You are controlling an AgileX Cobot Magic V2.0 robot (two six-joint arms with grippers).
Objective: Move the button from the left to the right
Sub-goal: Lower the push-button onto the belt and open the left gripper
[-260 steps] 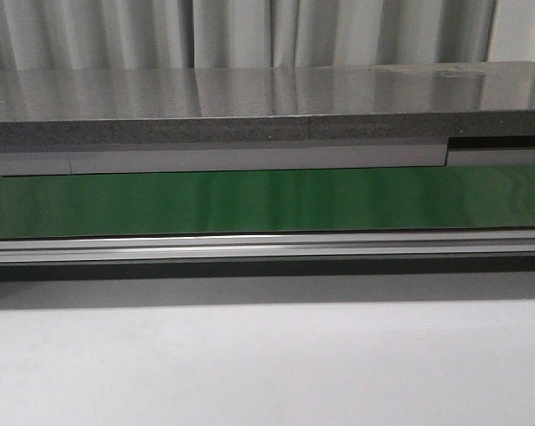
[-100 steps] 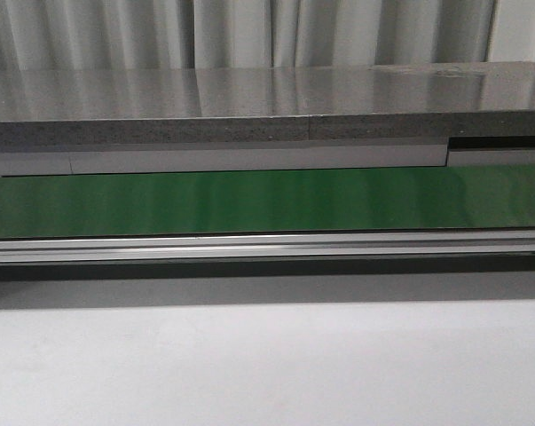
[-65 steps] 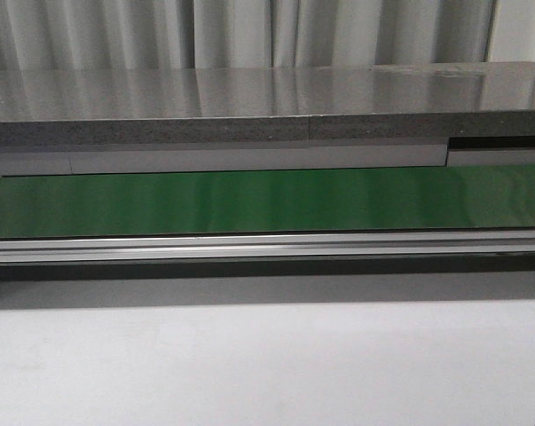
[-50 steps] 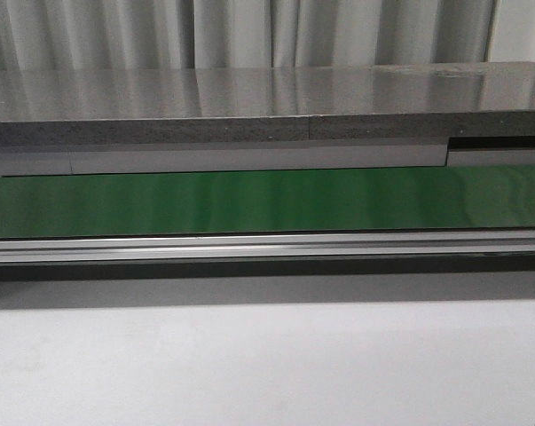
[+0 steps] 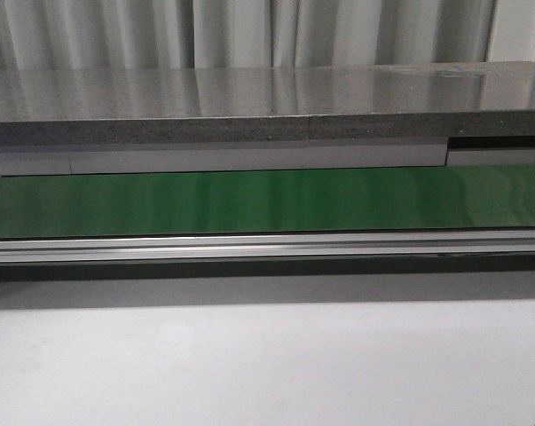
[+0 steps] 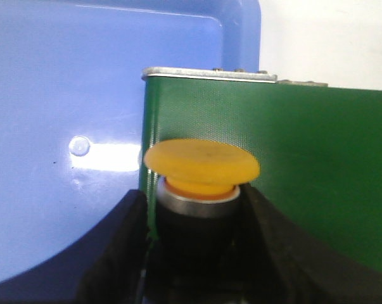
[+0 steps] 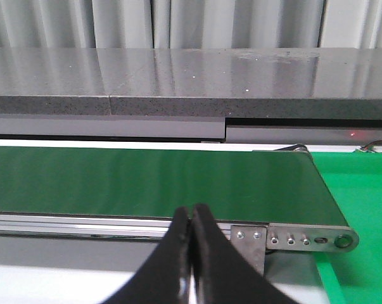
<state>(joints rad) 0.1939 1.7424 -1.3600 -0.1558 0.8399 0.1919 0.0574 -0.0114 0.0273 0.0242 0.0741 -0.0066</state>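
No readable text, label, brand, number or sign anywhere in the three views.
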